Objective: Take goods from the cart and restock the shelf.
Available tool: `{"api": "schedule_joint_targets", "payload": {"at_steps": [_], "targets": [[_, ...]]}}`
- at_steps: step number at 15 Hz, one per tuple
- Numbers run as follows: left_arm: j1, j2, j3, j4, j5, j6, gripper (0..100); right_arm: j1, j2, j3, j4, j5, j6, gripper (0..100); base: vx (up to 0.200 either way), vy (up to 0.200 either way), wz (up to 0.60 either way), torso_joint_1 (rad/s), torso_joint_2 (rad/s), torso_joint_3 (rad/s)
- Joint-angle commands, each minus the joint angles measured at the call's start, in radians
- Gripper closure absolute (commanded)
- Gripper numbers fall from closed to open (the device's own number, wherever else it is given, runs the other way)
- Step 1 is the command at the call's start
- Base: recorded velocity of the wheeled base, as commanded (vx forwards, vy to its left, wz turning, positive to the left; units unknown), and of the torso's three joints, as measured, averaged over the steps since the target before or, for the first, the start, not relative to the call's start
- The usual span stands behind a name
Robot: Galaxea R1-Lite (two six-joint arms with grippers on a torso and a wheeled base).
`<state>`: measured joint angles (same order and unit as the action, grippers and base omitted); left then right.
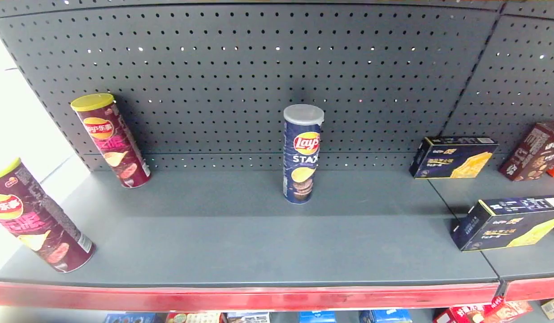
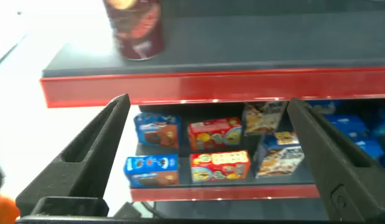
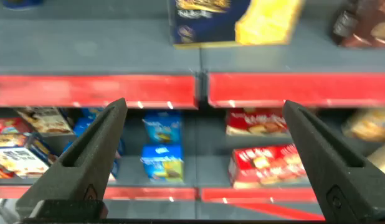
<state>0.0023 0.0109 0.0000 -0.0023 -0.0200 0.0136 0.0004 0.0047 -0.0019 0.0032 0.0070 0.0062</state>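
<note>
On the grey shelf (image 1: 241,242) stand a dark blue chip can (image 1: 302,154) with a clear lid at the middle back, and two maroon chip cans with yellow lids, one at the back left (image 1: 111,140), one at the front left (image 1: 37,218). My left gripper (image 2: 208,162) is open and holds nothing; it sits below and in front of the shelf's red edge (image 2: 217,86), with the front maroon can (image 2: 134,26) above it. My right gripper (image 3: 205,158) is open and bare, facing the red edge (image 3: 199,91) under a blue and yellow box (image 3: 233,22).
Two blue and yellow boxes (image 1: 452,157) (image 1: 510,222) and a brown box (image 1: 534,151) lie on the shelf's right part. A perforated back panel (image 1: 259,67) closes the rear. The lower shelf holds blue and red snack boxes (image 2: 214,152) (image 3: 267,165).
</note>
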Motion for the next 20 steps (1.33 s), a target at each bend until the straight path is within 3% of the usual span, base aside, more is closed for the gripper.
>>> {"api": "schedule_joint_targets", "payload": {"at_steps": [1, 5, 20], "targets": [[0.001, 0.0, 0.0, -0.001, 0.0, 0.0, 0, 0.001, 0.001, -0.001, 0.0, 0.001, 0.0, 0, 0.0, 0.0, 0.6, 0.002, 0.0, 0.002], [0.001, 0.0, 0.0, -0.001, 0.0, 0.0, 0, 0.001, 0.001, -0.001, 0.0, 0.001, 0.001, 0, 0.0, 0.0, 0.6, 0.006, 0.0, 0.002], [-0.001, 0.001, -0.002, -0.001, -0.001, 0.003, 0, 0.001, 0.001, -0.001, 0.0, -0.001, -0.002, 0, 0.0, 0.0, 0.08, 0.0, 0.0, 0.0]]}}
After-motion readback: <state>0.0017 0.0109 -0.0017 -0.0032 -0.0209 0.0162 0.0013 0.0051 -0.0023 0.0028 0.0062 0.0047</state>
